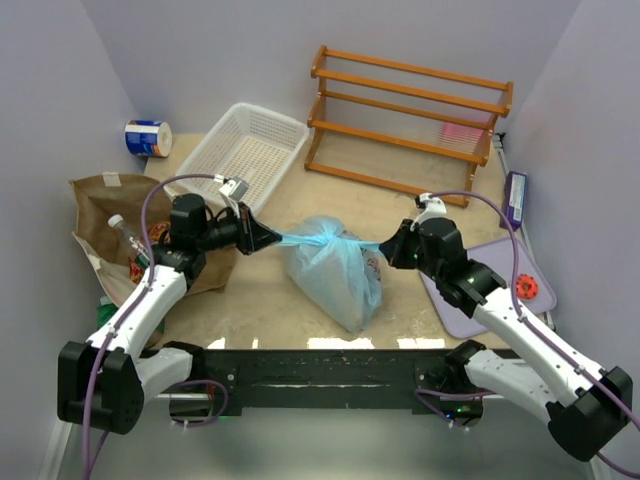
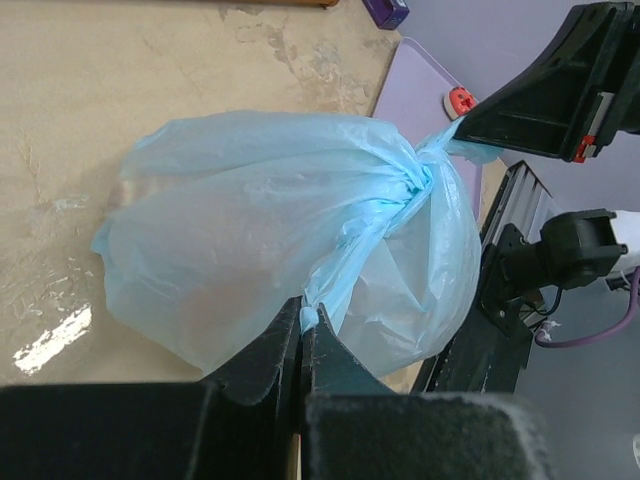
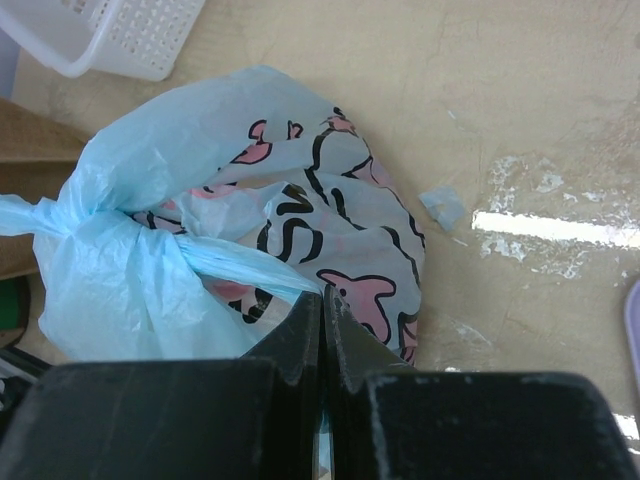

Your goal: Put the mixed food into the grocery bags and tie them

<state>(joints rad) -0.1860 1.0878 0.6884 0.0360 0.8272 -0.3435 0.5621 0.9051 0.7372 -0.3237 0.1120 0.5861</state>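
Bare tabletop lies between the near edge and the light blue bag, which sits mid-table, knotted on top; the left gripper has its jaws closed on one twisted tail, the right gripper on the other, both taut; its print shows pink shapes outlined black, no legible words; the brown paper bag lies by the left wall; beyond, white basket and wooden rack stand just beside each other.
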